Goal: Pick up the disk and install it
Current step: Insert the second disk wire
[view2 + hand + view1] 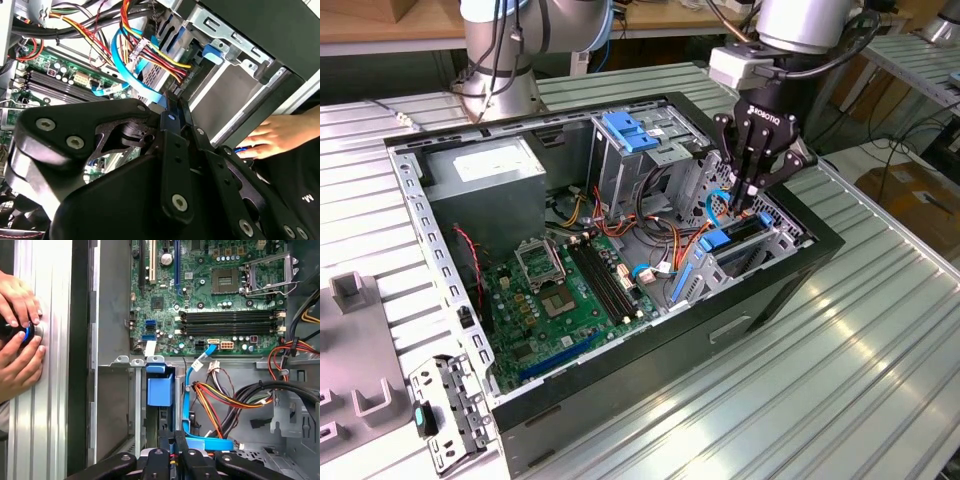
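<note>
The disk point(732, 238), dark with bright blue carrier rails, sits edge-up in the drive cage at the case's front corner. In the first wrist view its blue rail end point(160, 388) shows in the cage slot. My gripper point(740, 203) hangs straight above the cage, fingers nearly shut with something thin between them, tips a little above the disk and beside the curved blue cable point(712, 203). In both wrist views the nearly shut fingertips point(172, 439) point(173, 104) point down at the cage.
The open computer case point(440, 270) holds the green motherboard point(560, 290), a grey power supply point(485, 170), a wide blue latch point(625, 130) and bundled wires point(225, 400). A person's hands point(20, 340) rest outside the case. Another arm's base point(500, 70) stands behind.
</note>
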Robot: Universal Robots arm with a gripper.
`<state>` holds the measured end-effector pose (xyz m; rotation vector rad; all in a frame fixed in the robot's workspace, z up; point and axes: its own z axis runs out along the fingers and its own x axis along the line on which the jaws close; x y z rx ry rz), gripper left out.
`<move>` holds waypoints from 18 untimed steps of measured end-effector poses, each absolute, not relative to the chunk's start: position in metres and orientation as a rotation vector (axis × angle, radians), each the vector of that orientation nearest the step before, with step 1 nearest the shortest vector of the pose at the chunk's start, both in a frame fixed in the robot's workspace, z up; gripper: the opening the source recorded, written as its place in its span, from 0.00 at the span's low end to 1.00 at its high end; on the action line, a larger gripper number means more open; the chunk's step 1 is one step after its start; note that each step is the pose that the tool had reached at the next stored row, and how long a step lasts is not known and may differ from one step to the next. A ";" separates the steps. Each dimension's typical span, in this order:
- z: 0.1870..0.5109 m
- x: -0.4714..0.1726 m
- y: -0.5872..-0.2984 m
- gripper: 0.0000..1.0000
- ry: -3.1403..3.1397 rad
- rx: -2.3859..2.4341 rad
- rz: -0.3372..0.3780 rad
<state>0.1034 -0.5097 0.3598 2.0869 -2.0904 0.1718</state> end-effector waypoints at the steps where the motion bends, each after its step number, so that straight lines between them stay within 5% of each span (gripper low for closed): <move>1: 0.360 0.103 -0.510 0.16 -2.092 2.089 0.168; 18: 0.356 0.091 -0.517 0.16 -2.134 2.124 0.206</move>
